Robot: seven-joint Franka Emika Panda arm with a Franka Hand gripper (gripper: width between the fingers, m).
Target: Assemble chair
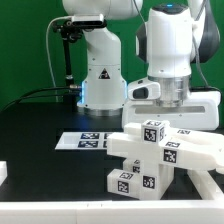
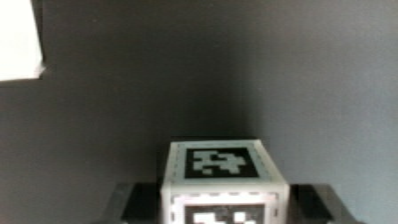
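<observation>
The chair is a partly joined cluster of chunky white tagged pieces at the exterior view's lower right. A tagged block stands on the black table beneath a long slab. My gripper comes down from above and is shut on a white tagged post close to the table. In the wrist view the post sits between my two dark fingers, with its tags facing the camera, and my gripper grips its sides.
The marker board lies flat on the black table just behind the cluster. A white piece shows at the exterior view's left edge. A white shape shows at the wrist view's edge. The arm's base stands behind.
</observation>
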